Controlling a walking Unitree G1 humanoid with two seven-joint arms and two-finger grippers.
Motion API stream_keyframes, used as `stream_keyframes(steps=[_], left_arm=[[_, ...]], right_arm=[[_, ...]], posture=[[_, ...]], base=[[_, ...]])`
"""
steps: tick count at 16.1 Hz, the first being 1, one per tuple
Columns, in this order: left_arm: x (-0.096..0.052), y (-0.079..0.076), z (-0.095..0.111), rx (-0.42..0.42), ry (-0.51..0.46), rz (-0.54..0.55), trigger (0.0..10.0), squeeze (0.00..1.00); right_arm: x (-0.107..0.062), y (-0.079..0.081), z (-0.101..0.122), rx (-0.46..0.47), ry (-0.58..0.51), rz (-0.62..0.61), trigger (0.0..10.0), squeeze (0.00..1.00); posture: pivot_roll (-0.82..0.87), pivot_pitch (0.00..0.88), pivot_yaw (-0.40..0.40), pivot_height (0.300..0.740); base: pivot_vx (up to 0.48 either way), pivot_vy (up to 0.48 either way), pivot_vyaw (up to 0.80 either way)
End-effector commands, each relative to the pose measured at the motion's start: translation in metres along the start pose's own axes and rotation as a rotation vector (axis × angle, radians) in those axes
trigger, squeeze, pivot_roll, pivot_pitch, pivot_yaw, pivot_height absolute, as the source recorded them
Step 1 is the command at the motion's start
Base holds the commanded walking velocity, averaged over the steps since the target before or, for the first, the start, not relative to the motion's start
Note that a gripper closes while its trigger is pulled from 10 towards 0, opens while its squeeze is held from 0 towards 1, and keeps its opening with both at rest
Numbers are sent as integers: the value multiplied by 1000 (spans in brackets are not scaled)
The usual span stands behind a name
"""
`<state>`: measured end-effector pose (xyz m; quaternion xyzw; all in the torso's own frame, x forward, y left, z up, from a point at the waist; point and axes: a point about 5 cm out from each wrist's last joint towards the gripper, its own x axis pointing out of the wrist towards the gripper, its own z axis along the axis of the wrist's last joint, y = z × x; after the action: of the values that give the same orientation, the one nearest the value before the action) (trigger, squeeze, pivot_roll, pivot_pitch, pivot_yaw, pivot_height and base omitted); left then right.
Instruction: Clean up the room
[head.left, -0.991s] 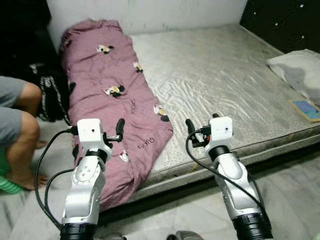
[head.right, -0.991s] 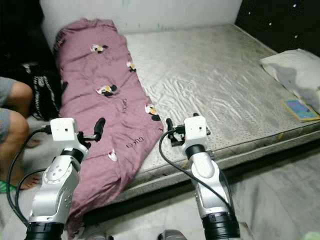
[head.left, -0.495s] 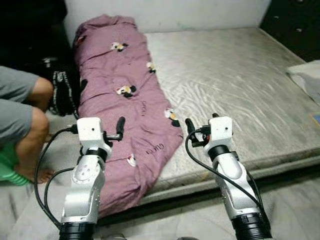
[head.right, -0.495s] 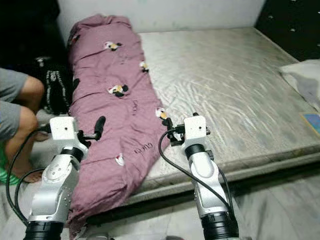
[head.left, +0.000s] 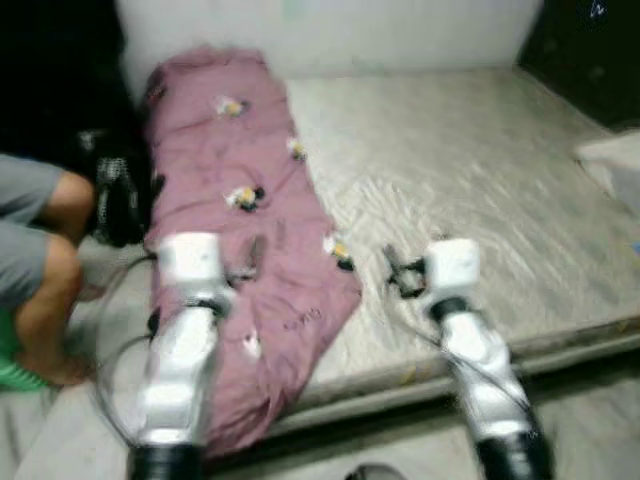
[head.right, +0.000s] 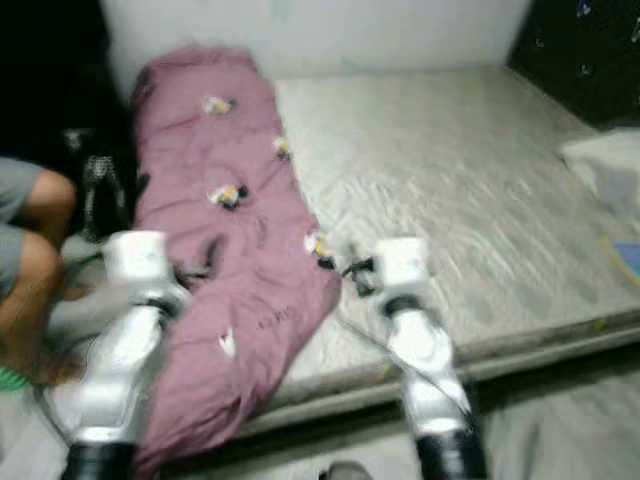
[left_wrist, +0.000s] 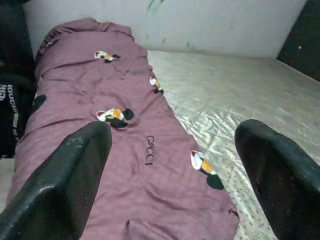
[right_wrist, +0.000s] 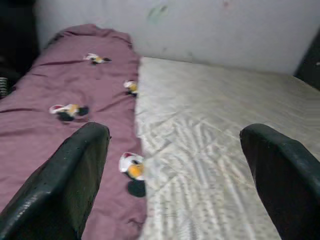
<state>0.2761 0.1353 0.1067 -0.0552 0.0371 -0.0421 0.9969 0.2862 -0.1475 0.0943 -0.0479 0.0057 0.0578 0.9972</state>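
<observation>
Bed along wall: purple quilt soft, bulky, likely limp; grasp near hanging edge. Left claw, right claw wide open, empty.

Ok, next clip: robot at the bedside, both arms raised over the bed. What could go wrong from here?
The purple blanket hangs over the mattress edge, so a pull could drag it to the floor. A person's legs are close beside the left gripper, so a swing might hit them. The head views are blurred, so aim may be off.
</observation>
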Motion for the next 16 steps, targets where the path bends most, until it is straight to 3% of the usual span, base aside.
stream_keyframes(steps=[1, 5, 8, 9, 11, 16], left_arm=[[-3, 15, 0, 24, 5, 57, 10000, 0], [-3, 17, -1, 24, 8, 75, 10000, 0], [-8, 24, -2, 92, 2, 91, 10000, 0], [-11, 27, 1, 155, -23, 79, 10000, 0], [-26, 37, 6, 356, -114, 27, 10000, 0], [-41, 51, -3, 392, -102, 32, 10000, 0]], right_arm=[[3, 11, 5, 16, -19, 31, 10000, 0], [3, 11, 5, 18, -18, 30, 10000, 0], [2, 10, 4, 16, -17, 29, 10000, 0], [1, 7, 5, 13, -21, 24, 10000, 0], [-6, -3, 5, 18, -34, 0, 10000, 0], [-19, -8, 5, 9, -34, -3, 10000, 0]], posture=[[-28, 0, -19, 740], [-29, 0, -20, 740], [-31, 0, -17, 740], [-31, 0, -15, 740], [-28, 0, -15, 740], [-28, 0, -17, 740]], base=[[0, 0, 0], [0, 0, 0], [0, 0, 0], [0, 0, 0], [0, 0, 0], [0, 0, 0]])
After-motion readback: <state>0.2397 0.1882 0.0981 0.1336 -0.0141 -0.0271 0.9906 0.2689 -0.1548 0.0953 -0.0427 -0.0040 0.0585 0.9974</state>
